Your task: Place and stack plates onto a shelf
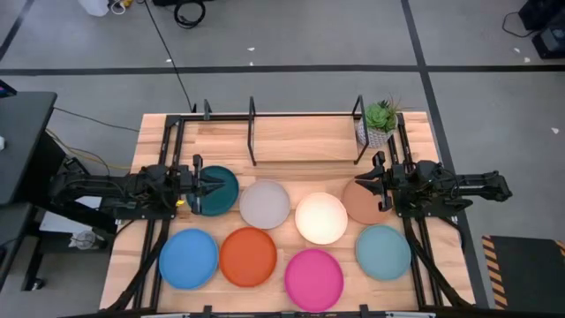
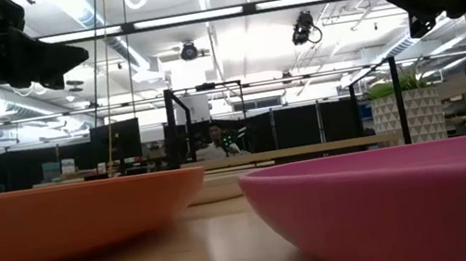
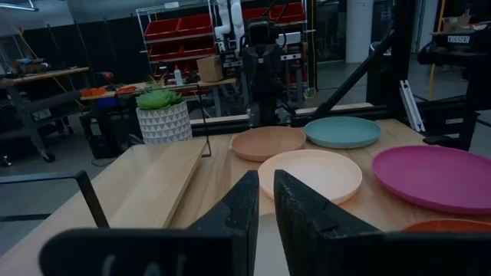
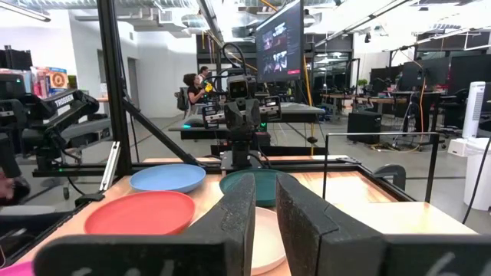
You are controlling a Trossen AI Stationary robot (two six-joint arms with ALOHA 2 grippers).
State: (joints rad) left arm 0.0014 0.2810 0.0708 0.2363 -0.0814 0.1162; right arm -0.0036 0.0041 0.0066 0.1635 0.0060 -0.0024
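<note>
Eight plates [image 1: 265, 204] lie before the empty shelf [image 1: 291, 140]; both jaws nearly closed, holding nothing. Plates look stiff, light, slick: pinch the rim.

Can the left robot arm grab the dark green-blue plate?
Probably yes. The left gripper hangs right over the near edge of the round dark teal plate, and nothing lies on that plate. Its fingers stand nearly together, so they would likely need to open first.
</note>
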